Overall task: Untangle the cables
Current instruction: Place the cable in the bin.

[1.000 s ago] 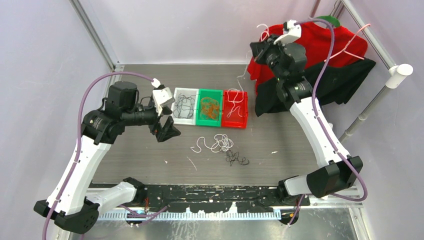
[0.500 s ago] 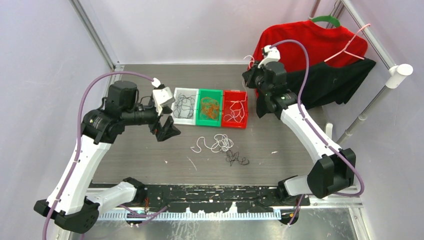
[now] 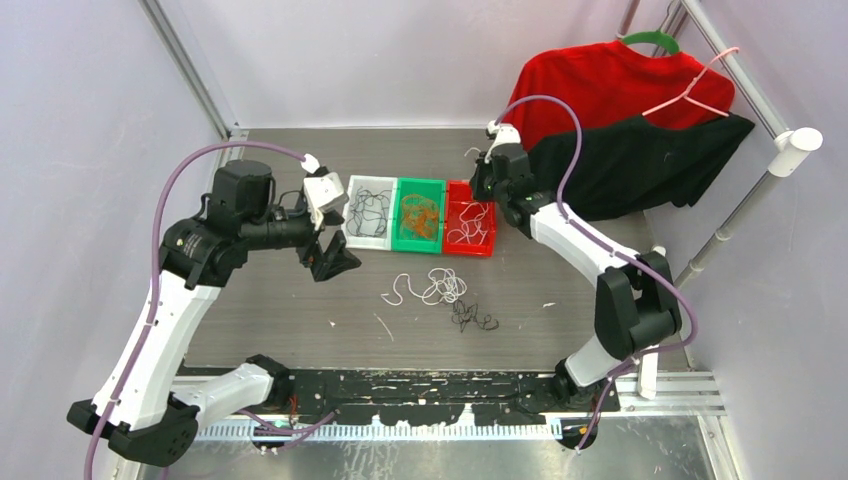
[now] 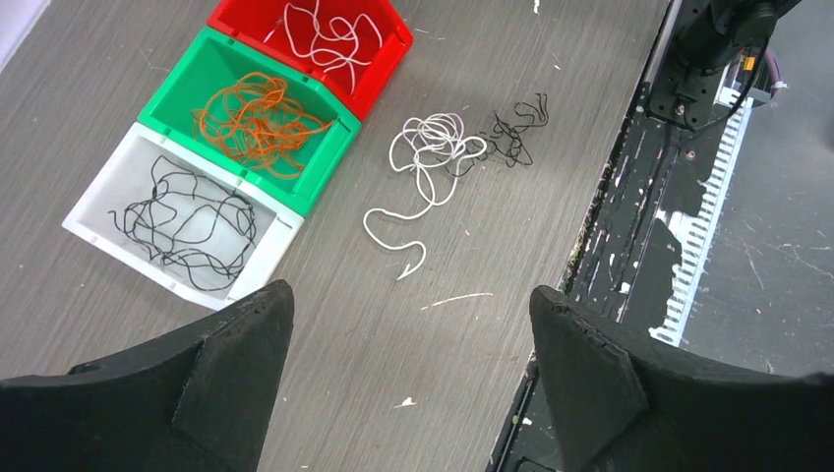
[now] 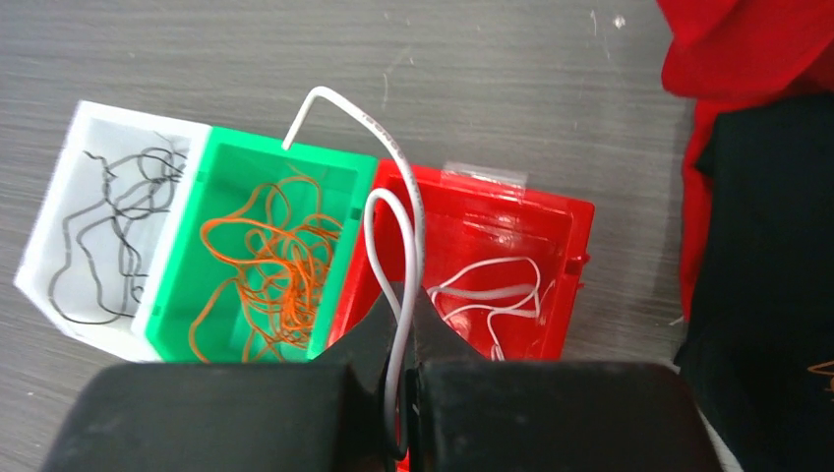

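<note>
Right now we're sorting by colour: the right gripper is clamping a white cable over the left end of the red bin, mid-frame in its wrist view, where other white cords are already lying. For the next move we're judging a small shift right, so the loop clears the green bin, then a release. The left gripper is gaping wide, gripping nothing. Its wrist view is giving us what the right one isn't: a loose white cord and a black tangle at upper centre, just beside each other and possibly overlapping. We're taking those as the remaining work.
</note>
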Available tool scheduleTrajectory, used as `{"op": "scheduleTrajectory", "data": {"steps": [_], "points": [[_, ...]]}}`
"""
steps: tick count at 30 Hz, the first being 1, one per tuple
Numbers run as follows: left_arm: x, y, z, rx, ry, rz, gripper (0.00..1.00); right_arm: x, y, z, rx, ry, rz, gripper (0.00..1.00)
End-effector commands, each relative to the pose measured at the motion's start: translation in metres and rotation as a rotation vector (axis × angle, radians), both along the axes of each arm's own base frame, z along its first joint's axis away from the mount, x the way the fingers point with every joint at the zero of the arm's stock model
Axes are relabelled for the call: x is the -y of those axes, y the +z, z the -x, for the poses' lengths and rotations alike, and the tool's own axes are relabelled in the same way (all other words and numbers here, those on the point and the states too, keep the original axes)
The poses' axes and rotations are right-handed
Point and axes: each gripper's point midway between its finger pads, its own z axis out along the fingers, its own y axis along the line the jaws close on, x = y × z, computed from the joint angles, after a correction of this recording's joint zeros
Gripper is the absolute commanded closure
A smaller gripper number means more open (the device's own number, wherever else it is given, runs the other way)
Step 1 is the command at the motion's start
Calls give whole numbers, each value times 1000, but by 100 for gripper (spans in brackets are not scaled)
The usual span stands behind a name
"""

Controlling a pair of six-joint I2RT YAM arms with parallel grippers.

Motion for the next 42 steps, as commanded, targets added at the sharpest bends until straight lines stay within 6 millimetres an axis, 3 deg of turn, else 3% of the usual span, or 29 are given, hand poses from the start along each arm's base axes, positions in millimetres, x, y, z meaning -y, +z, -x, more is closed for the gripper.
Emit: {"op": "scheduleTrajectory", "data": {"steps": [1,5,9,15,16,17,20,22,25,29,34,38,42], "points": [[-1,14,1,45,-5,13,11,-2,-16,-6,-12,-18,-6,99],[-1,14,0,47,-6,15,11,-9,-54,3,-116,-8,1,99],[-1,16,0,52,-7,15,11,-10,-79,9,-205,-30,6,99],[-3,16,-1,63,-3,7,11,-14,-91,21,-236,-16,4,99],[-2,17,-2,67,-3,7,11,-13,-89,22,-234,-20,0,96],[-3,17,-2,68,-3,7,11,-14,-87,23,-233,-19,-6,83],[-2,19,-2,74,-1,10,10,-15,-76,26,-229,-10,-21,75],[-3,20,-3,79,1,7,10,-15,-68,29,-240,-8,-22,58],[-4,21,-3,87,0,4,10,-14,-50,34,-226,5,-25,49],[-4,21,-2,94,-3,2,10,-11,-13,38,-162,12,-49,45],[-4,23,-3,98,-3,0,10,-7,21,33,-118,-2,-62,50],[-4,22,-3,94,-4,-4,10,-16,20,30,-135,18,-84,52],[-5,21,-3,94,-2,-9,9,-23,4,44,-186,40,-79,48]]}}
